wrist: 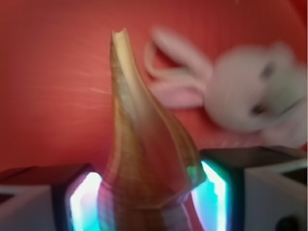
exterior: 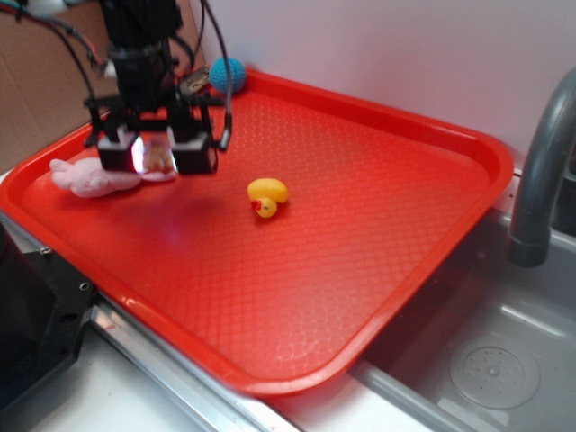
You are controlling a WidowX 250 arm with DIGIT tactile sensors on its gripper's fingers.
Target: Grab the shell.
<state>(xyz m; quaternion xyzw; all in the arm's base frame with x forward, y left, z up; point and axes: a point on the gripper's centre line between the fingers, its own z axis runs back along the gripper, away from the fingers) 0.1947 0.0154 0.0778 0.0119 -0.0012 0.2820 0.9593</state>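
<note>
The tan and brown shell (wrist: 144,159) fills the wrist view, its pointed end aimed away over the red tray. It sits between the two glowing pads (wrist: 84,204), which touch it on both sides. In the exterior view my gripper (exterior: 155,155) hangs above the tray's far left part, shut on the shell (exterior: 158,158), which shows as a small pale-brown shape between the black fingers. The shell is lifted off the tray surface.
A pink plush bunny (exterior: 90,176) lies just left of and below the gripper, seen also as the bunny (wrist: 250,91) in the wrist view. A yellow duck (exterior: 267,195) sits mid-tray (exterior: 378,234). A blue ball (exterior: 227,75) rests at the back rim. A grey tap (exterior: 540,171) and sink lie to the right.
</note>
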